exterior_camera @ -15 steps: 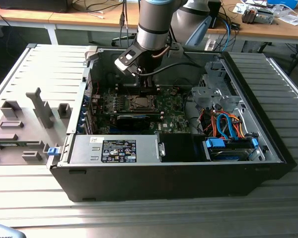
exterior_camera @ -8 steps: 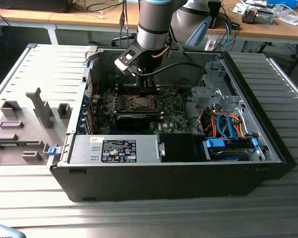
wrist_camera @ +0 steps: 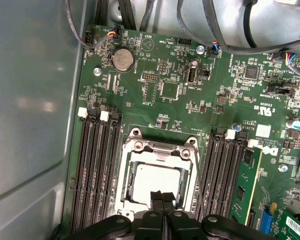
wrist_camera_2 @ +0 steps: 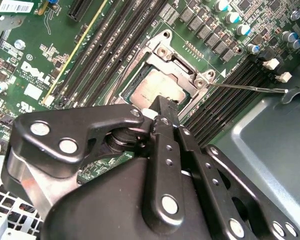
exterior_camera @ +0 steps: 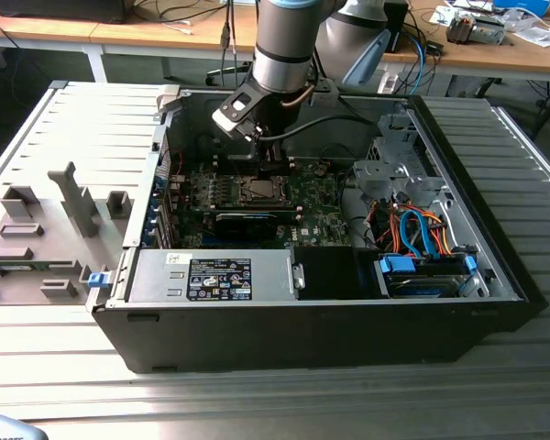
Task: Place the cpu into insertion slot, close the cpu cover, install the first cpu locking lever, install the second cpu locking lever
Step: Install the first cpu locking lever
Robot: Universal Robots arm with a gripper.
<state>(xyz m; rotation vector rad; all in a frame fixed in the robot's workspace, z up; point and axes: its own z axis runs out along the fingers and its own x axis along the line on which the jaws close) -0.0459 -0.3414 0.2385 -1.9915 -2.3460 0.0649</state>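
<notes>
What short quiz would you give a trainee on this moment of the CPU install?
1. True or false: the cpu lies in the insertion slot.
2. Pick one. The end effector is: A, open wide; B, shut, with its tips at the cpu's edge; C, shut on a loose screw.
3. Short answer: which round silvery part sits on the motherboard, away from the socket?

Key: 1 true. 2 B. 3 the coin-cell battery.
</notes>
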